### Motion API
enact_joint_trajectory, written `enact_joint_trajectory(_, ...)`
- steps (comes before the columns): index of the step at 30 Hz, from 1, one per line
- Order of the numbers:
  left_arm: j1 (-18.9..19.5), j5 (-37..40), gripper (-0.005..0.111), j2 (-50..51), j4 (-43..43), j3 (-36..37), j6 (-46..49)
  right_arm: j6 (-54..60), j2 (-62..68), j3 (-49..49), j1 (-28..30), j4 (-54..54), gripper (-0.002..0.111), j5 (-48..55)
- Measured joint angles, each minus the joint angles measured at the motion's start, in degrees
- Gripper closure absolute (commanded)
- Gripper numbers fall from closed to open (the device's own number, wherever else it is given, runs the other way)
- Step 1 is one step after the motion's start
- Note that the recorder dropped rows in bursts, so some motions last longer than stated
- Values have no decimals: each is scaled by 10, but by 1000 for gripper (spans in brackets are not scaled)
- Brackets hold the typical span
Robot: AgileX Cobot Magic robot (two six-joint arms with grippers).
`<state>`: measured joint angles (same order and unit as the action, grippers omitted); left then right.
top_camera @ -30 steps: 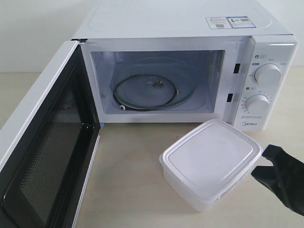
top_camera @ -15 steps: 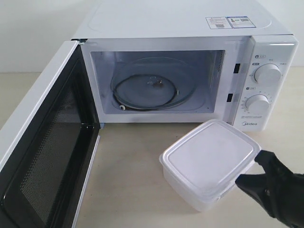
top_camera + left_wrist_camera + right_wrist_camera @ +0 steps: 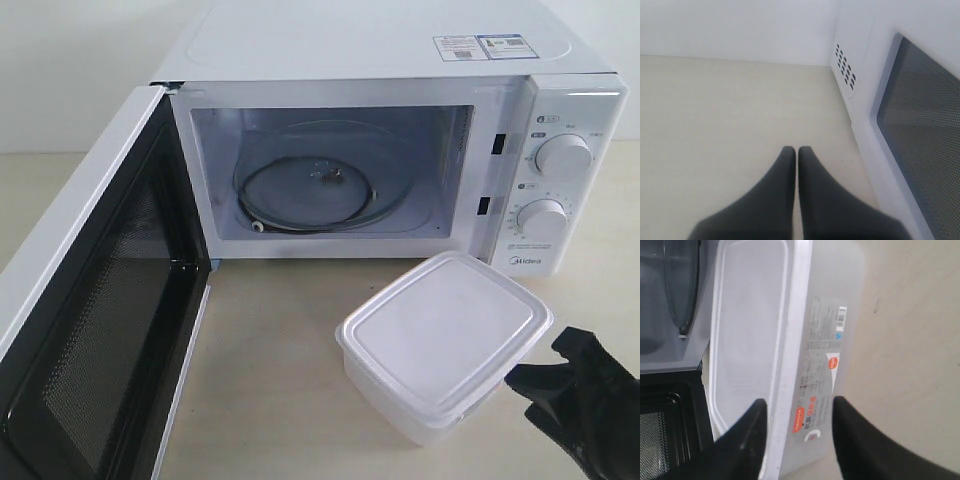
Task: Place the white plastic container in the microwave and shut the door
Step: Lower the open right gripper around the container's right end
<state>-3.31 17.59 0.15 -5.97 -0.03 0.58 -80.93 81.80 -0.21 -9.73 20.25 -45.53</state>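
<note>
The white plastic container (image 3: 440,335) stands lidded on the table in front of the microwave (image 3: 380,50), toward its knob side. The door (image 3: 100,300) hangs wide open on the left, mesh inner face showing, and the glass turntable (image 3: 320,185) lies bare inside. My right gripper (image 3: 540,358) is open at the container's right corner. In the right wrist view the right gripper (image 3: 799,404) has one finger over the lid and one beside the labelled wall of the container (image 3: 755,330). My left gripper (image 3: 796,150) is shut and empty, beside the door's outer window (image 3: 925,135).
Two round knobs (image 3: 562,155) sit on the microwave's right panel. Bare tabletop (image 3: 280,380) lies between the open door and the container. Vent holes (image 3: 845,67) mark the microwave's side near the left gripper.
The right gripper moved in against the container's right corner, then drew back a little to the lower right. The container, the door and the microwave have not moved.
</note>
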Motion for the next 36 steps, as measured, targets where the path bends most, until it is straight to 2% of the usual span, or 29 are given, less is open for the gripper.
enact_joint_trajectory(4,0,0,102,0,0,0,0,1,0,-2,0,-12,58,19)
enact_joint_trajectory(10,0,0,102,0,0,0,0,4,1,-36,0,-12,74,39)
enact_joint_trajectory(19,0,0,102,0,0,0,0,-28,3,-78,0,9,74,92)
enact_joint_trajectory(36,0,0,102,0,0,0,0,-71,3,-83,0,43,74,131)
